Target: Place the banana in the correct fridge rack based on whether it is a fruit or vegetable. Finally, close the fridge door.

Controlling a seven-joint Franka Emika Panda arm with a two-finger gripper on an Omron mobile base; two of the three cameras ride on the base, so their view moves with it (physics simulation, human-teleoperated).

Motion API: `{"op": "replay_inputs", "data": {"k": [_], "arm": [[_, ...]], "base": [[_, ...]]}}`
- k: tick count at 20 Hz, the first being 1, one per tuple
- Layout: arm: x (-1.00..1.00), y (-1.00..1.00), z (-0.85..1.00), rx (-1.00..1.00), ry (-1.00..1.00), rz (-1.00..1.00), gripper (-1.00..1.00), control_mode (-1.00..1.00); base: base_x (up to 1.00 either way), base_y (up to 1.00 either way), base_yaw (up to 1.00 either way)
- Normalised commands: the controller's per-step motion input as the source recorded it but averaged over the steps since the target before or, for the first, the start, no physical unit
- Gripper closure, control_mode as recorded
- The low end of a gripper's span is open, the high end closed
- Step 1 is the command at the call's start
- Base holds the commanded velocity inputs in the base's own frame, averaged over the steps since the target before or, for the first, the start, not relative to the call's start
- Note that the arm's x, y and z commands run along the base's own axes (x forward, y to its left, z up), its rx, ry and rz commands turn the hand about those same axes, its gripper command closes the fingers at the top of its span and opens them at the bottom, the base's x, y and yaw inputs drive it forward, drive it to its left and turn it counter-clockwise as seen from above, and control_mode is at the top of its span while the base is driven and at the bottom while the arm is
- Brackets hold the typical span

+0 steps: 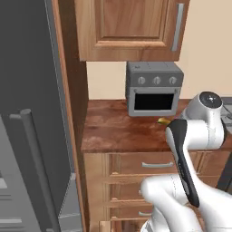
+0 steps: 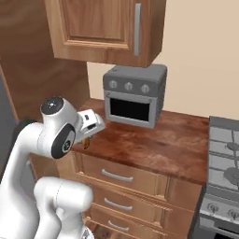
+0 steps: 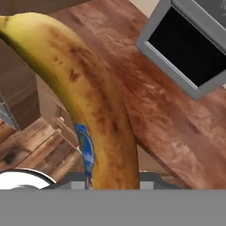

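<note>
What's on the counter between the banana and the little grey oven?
Nothing: bare brown counter lies between the banana and the grey oven, seen in the hand view.

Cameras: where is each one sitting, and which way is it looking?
Left base view: behind the arm on its left, facing the counter, toaster oven and fridge; the white arm rises at lower right.
Right base view: behind on its right, facing the same counter and toaster oven, plus the stove; the arm rises at lower left.
Hand view: on the hand, looking along the gripper shut on the banana.
All share the toaster oven and counter.
</note>
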Motion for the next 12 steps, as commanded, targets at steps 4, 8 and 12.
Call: {"op": "replay_inputs", "data": {"k": [4,8,12], "arm": [[0.00,0.00,0.00,0.00,0.00,0.00,1.00,1.00],[0.00,0.00,0.00,0.00,0.00,0.00,1.00,1.00],[0.00,0.00,0.00,0.00,0.00,0.00,1.00,1.00]], "base": [[-0.83,-0.50,0.37],[-0.61,0.02,0.54],[-0.35,0.59,0.57]]}}
